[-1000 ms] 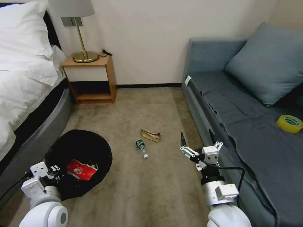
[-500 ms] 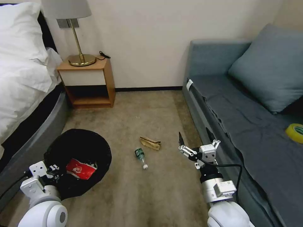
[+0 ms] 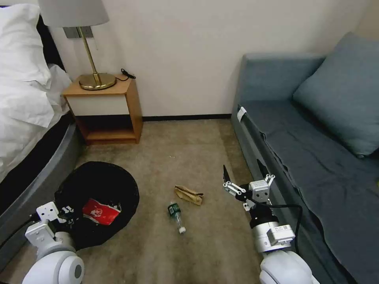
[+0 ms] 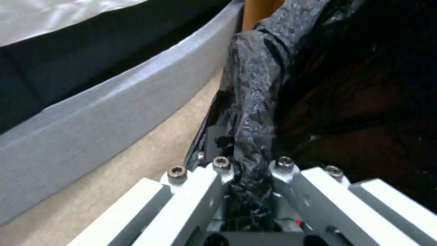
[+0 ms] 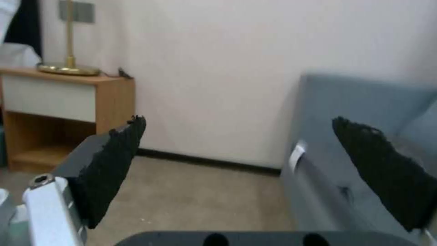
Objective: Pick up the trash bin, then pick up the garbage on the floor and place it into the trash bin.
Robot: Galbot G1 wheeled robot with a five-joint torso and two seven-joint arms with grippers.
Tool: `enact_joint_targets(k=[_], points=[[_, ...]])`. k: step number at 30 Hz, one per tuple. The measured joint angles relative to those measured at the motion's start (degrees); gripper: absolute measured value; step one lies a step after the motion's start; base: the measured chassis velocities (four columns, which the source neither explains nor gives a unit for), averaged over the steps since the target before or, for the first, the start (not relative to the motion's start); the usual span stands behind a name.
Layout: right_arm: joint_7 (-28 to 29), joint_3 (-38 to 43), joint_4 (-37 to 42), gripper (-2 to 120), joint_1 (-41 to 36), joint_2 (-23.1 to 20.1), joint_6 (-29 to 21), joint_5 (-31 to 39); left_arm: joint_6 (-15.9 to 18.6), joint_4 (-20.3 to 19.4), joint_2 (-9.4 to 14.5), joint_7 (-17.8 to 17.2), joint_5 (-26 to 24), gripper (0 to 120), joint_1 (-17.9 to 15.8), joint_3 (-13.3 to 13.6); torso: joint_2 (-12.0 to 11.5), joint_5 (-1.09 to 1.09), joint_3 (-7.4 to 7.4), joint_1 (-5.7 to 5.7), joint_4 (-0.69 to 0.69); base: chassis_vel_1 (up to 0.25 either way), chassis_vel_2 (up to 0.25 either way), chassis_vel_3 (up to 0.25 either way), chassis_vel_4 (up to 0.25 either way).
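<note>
The black trash bin [image 3: 98,185] hangs tilted at lower left, with a red-and-white wrapper [image 3: 100,212] inside it. My left gripper [image 3: 66,214] is shut on its rim. The left wrist view shows this gripper [image 4: 250,160] pinching the crinkled black liner [image 4: 255,85]. On the carpet lie a tan paper scrap [image 3: 189,194] and a small clear bottle with a green label [image 3: 176,216]. My right gripper [image 3: 242,175] hangs open to the right of the scrap, above the floor. In the right wrist view the gripper [image 5: 248,153] has nothing between its black pads [image 5: 114,164].
A bed [image 3: 35,165] runs along the left and a grey-blue sofa [image 3: 316,157] with a cushion [image 3: 343,90] along the right. A wooden nightstand [image 3: 104,110] with a brass lamp [image 3: 96,81] stands against the far wall. Open carpet [image 3: 177,154] lies between them.
The whole picture has shifted as the camera moved forward, so the bottle and scrap now lie nearer to me. Both arms keep their pose, and the left still holds the bin.
</note>
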Motion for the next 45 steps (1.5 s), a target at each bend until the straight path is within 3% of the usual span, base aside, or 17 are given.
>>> enact_joint_targets(k=[1, 2, 4, 5, 7, 19, 23, 27, 32, 34, 45], points=[[2.1, -4.6, -2.2, 100, 2.1, -2.2, -5.1, 8.9, 0.0, 0.1, -0.1, 0.0, 0.0, 2, -0.2, -0.2, 0.0, 0.0, 0.02, 0.01, 0.01, -0.188, 0.178, 0.162, -0.159], [3.4, -8.0, -3.1, 100, 4.6, -3.4, -7.6, 13.7, 0.1, 0.2, -0.2, 0.1, 0.0, 2, -0.3, -0.3, 0.0, 0.08, 0.03, 0.02, 0.0, -0.188, 0.111, 0.139, -0.159], [6.8, -14.9, -5.2, 100, 13.8, -5.3, -11.7, 23.1, 0.1, 0.3, -0.4, 0.1, 0.0, 2, -0.3, -0.7, 0.0, 0.01, 0.03, 0.02, 0.04, -0.131, 0.105, 0.133, -0.143], [6.8, -14.9, -5.2, 100, 13.8, -5.3, -11.7, 23.1, 0.1, 0.3, -0.4, 0.1, 0.0, 2, -0.3, -0.7, 0.0, 0.01, 0.03, 0.02, 0.04, -0.131, 0.1, 0.126, -0.143], [8.8, -20.1, -6.8, 100, 21.5, -6.1, -14.0, 29.9, 0.1, 0.3, -0.7, 0.1, 0.1, 2, -0.1, -0.8, 0.0, 0.03, 0.02, 0.01, 0.08, -0.038, 0.071, 0.076, -0.02], [8.0, -26.1, -6.1, 100, 30.1, -9.7, -15.1, 32.1, 0.0, -0.2, -1.2, -0.1, 0.5, 2, 0.2, -0.6, 0.0, 0.02, 0.01, 0.01, 0.02, 0.0, 0.0, 0.0, 0.0], [10.5, -32.8, -6.7, 100, 37.3, -9.8, -17.9, 37.6, 0.0, -0.4, -1.2, -0.1, 0.6, 2, 0.2, -0.5, 0.0, 0.01, 0.01, 0.01, 0.03, 0.0, 0.0, 0.0, 0.0], [16.0, -42.2, -12.5, 100, 48.1, -6.6, -21.5, 47.3, 0.0, -0.5, -1.3, -0.1, 0.6, 2, 0.1, -0.3, 0.0, 0.01, 0.01, 0.01, 0.05, 0.0, 0.0, 0.0, 0.0], [17.6, -47.6, -18.0, 100, 53.0, -4.5, -24.0, 52.2, 0.0, -0.7, -1.4, -0.1, 0.6, 2, 0.2, -0.5, 0.0, 0.01, 0.01, 0.01, 0.04, 0.0, 0.0, 0.0, 0.0], [18.9, -53.0, -23.7, 100, 56.8, -1.7, -25.9, 56.9, 0.0, -0.6, -1.5, -0.1, 0.6, 2, 0.2, -0.5, 0.0, 0.02, 0.01, 0.01, 0.04, 0.0, 0.0, 0.0, 0.0], [15.0, -62.9, -42.7, 100, 62.9, 9.0, -27.2, 59.1, -0.5, 0.4, -1.6, -0.1, 0.4, 2, 0.0, -1.3, 0.0, 0.01, 0.01, 0.01, 0.05, 0.0, 0.0, 0.0, 0.0]])
